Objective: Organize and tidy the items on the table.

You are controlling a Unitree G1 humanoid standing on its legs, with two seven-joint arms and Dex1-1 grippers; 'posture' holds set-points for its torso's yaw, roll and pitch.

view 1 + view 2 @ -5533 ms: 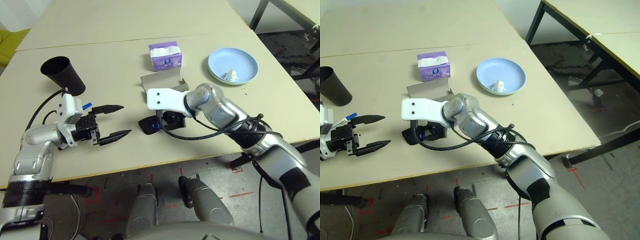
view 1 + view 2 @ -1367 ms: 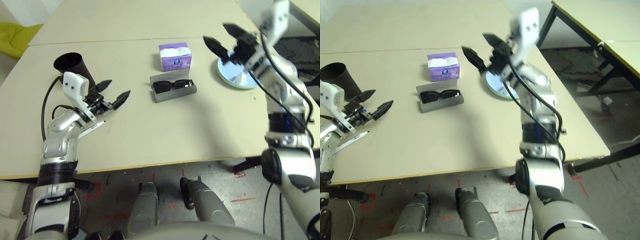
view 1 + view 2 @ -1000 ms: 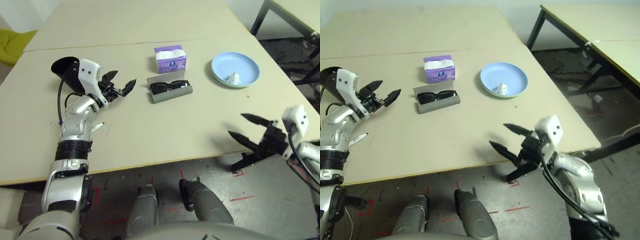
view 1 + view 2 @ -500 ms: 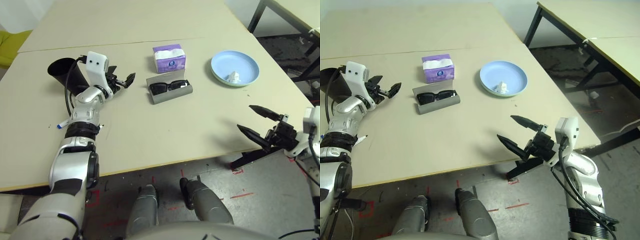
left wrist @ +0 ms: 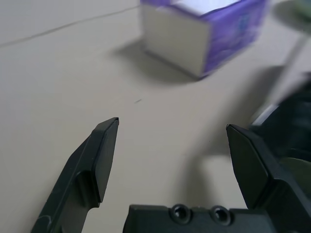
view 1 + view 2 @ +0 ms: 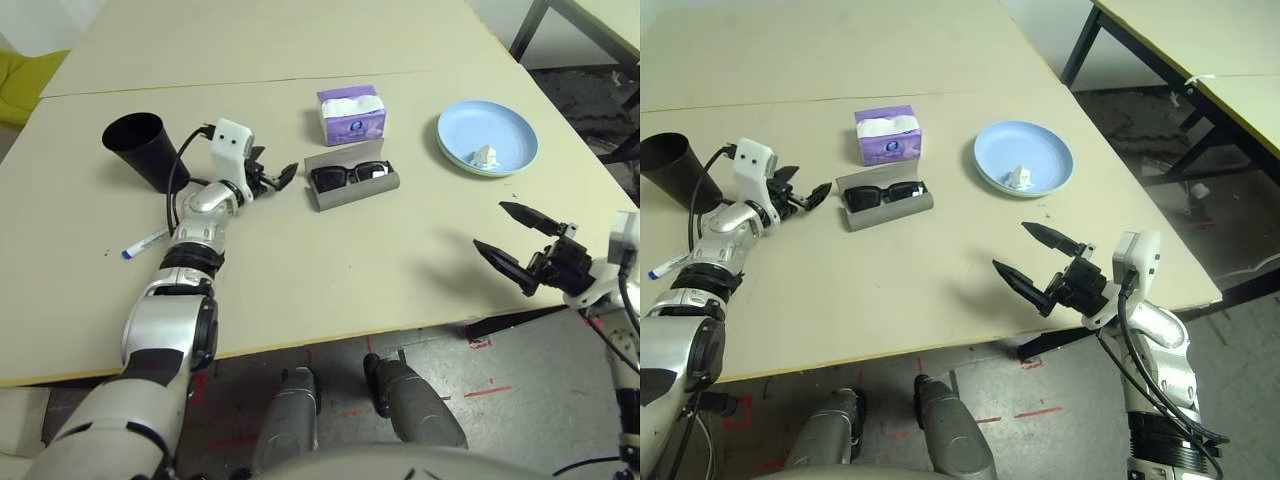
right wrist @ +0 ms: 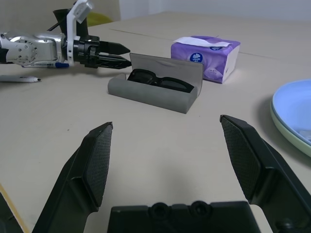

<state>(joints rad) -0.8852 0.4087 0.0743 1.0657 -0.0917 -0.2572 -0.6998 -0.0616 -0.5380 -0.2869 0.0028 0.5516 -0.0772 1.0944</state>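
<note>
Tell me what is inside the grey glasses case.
The open grey glasses case holds the black sunglasses, lying lengthwise with lenses showing. The case floor beneath them is covered, so anything under the sunglasses cannot be seen. The lid stands up behind them.

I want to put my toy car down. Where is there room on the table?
The near half of the table is bare, between the marker and the right hand. The far strip behind the tissue pack is bare too. It is crowded where the left hand nears the glasses case beside the cup.
</note>
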